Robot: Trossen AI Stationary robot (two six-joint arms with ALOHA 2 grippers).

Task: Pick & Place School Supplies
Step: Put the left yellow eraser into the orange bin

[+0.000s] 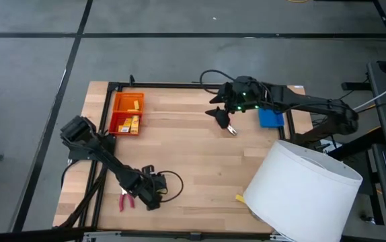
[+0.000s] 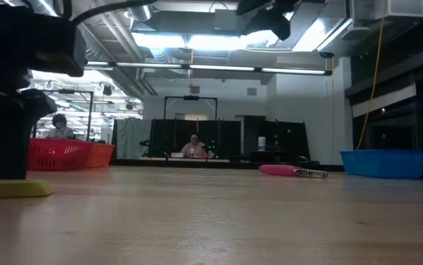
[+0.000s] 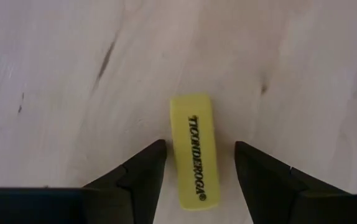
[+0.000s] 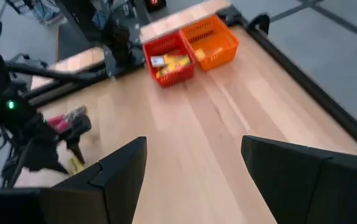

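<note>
Where the pale wooden worktop runs toward its near edge, the left gripper is bent low over a small yellow block, a smooth rounded-edged bar printed with dark lettering that lies flat on the grain. Its jaws stand narrowly apart, one dark finger on each long side of the block, with a sliver of wood showing on both sides, so nothing is gripped. Just beside that gripper on the worktop lies a pink-handled plier-like tool. The right gripper hangs above the far middle of the worktop, its arm stretched in from the right and its jaws spread wide and empty; a second plier-like tool lies just beside it. At the far left corner, an orange tray and a red tray of meshed plastic sit touching, both holding yellow pieces. A blue tray sits at the far right, and a big white cylinder fills the near right corner, another yellow block at its foot. The worktop's middle lies open.
</note>
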